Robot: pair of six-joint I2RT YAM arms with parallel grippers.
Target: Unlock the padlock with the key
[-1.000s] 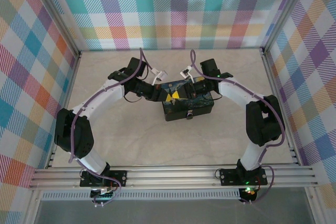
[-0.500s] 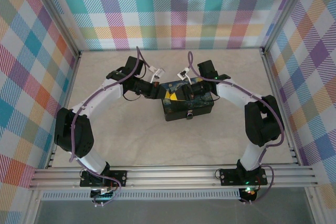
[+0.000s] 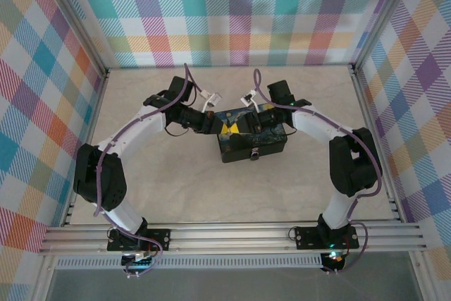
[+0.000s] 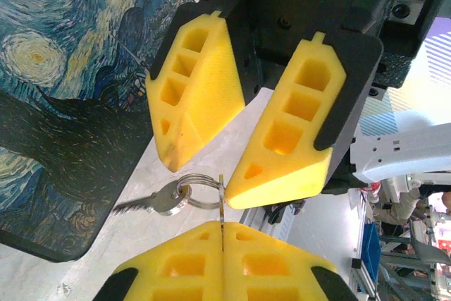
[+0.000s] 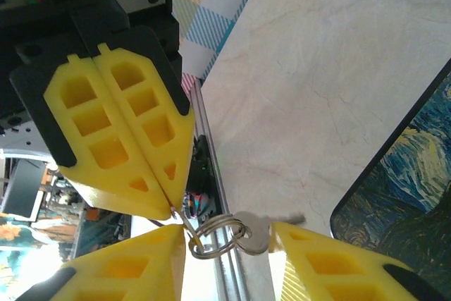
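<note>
Silvery key [image 4: 151,201] still in left end effector [image 4: 222,229]

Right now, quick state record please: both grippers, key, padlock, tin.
left gripper: shut, pinching a key on the ring
right gripper: open, fingers either side of ring and key
other key: on the ring, blade toward the tin
tin: on the table, painted lid up
padlock: on the tin's near face, key not in it
lock state: cannot tell

Shiny silvery metal key [image 4: 158,201] on a thin wire split ring [image 4: 199,171]; matt yellow moulded-plastic fingers [image 4: 215,96]; glossy painted tin [image 4: 63,103]; smooth, marble-look tabletop [image 5: 338,68].
</note>
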